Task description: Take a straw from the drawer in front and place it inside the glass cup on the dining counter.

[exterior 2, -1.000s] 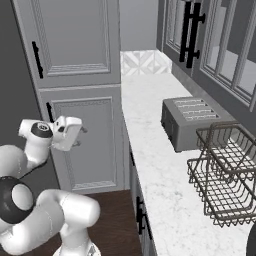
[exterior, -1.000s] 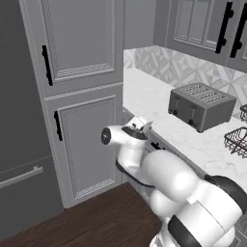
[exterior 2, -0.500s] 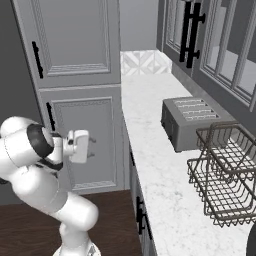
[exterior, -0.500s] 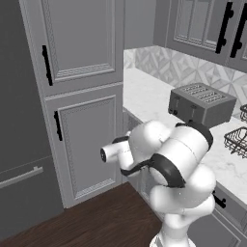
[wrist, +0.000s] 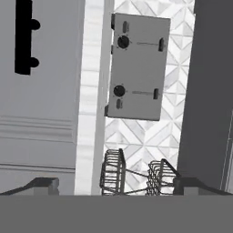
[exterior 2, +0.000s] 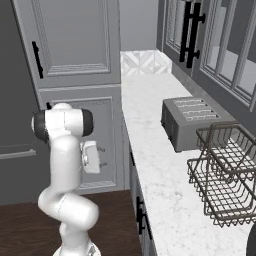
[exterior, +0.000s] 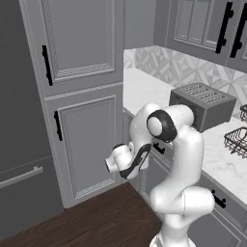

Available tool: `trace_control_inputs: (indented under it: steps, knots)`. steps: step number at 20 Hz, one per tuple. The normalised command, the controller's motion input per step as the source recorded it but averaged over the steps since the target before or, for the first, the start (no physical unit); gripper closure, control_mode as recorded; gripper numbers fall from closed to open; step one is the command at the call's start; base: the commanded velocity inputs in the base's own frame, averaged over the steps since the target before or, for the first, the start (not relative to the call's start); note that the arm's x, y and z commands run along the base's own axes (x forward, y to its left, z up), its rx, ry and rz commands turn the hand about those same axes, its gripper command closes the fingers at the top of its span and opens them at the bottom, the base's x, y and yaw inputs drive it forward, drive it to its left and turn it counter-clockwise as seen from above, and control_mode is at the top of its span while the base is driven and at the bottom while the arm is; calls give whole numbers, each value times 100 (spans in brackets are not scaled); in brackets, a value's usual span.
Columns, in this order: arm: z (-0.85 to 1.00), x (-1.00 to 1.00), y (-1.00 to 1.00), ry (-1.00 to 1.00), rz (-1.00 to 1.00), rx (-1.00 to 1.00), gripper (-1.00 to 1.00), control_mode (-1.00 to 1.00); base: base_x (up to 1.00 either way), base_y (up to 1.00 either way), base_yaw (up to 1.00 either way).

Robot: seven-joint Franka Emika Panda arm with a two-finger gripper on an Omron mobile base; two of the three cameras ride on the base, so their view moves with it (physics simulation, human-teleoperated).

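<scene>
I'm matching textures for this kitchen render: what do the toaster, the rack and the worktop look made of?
Toaster: seemingly brushed grey metal, matte, with dark slots on top.
Rack: thin dark wire, probably coated metal; you see through its open grid.
Worktop: white marble-look stone with faint grey veins, smooth; possibly laminate.

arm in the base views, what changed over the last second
The arm folded in on itself: its elbow swung up over the base while the gripper dropped from about counter height to just below it, in front of the lower cabinet door. Its jaws stayed open and empty. The toaster, wire rack and cabinets did not move.
</scene>
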Motion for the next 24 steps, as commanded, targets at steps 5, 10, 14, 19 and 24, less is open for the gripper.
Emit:
trace_control_inputs:
  steps: [5,10,14,19,24]
  knots:
    - [-20,32,-51,7,-2,-2,-100,-100,0,0,0]
    - [-4,15,-52,5,0,2,-100,-100,0,0,0]
    - [0,11,-45,2,2,13,-100,-100,0,0,0]
    - [-8,21,-20,1,7,15,-100,-100,0,0,0]
    - [-17,28,0,0,9,10,-100,-100,0,0,0]
